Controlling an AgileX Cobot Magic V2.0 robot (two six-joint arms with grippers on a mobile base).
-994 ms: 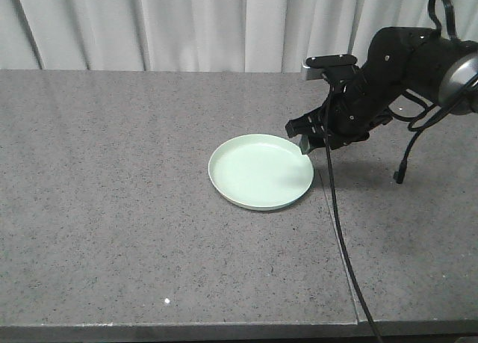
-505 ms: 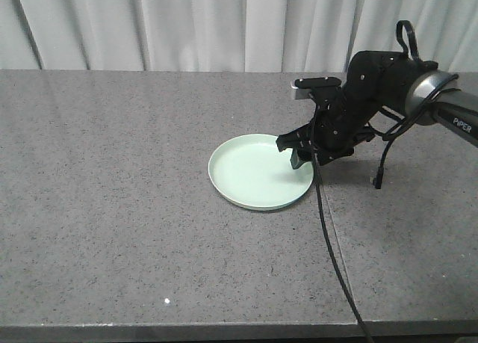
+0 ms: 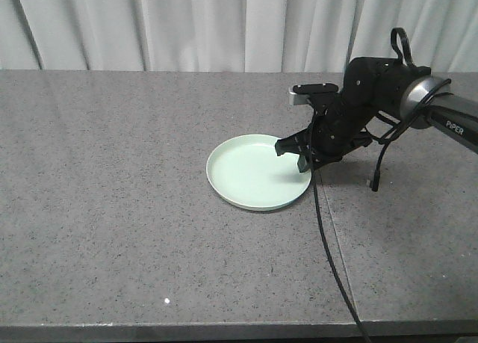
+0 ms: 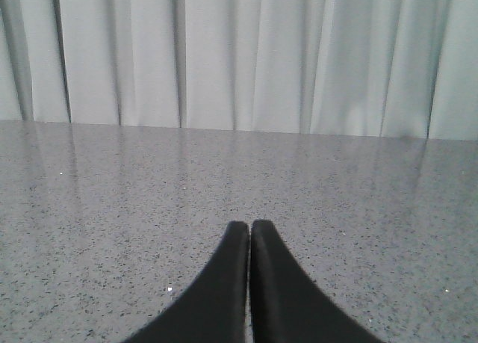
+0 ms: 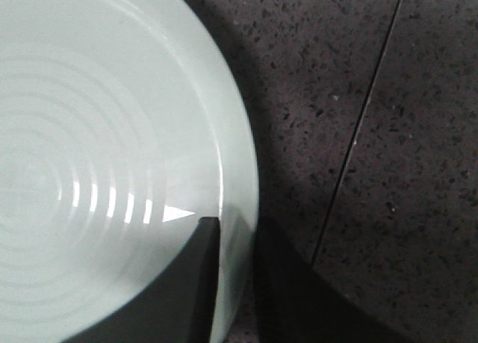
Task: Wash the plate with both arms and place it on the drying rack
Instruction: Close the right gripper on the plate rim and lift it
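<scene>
The pale mint-green plate [image 3: 254, 175] lies flat on the grey stone counter, just right of centre. My right gripper [image 3: 301, 158] is down at the plate's right rim. In the right wrist view one finger [image 5: 179, 291] rests inside the plate [image 5: 89, 134] and the other sits outside on the counter. The rim is pinched between them. My left gripper [image 4: 250, 225] is shut with nothing in it, low over bare counter and facing the curtain. It does not show in the front view. The drying rack is out of view.
A seam in the counter [image 3: 334, 238] runs from the plate's right side to the front edge, with the right arm's black cable [image 3: 326, 231] draped along it. White curtains [image 3: 187, 22] close off the back. The counter's front edge [image 3: 224, 329] is near the bottom.
My right arm has swung left and dropped to the plate's right rim, and its fingers now straddle the rim. The plate has shifted very slightly left.
</scene>
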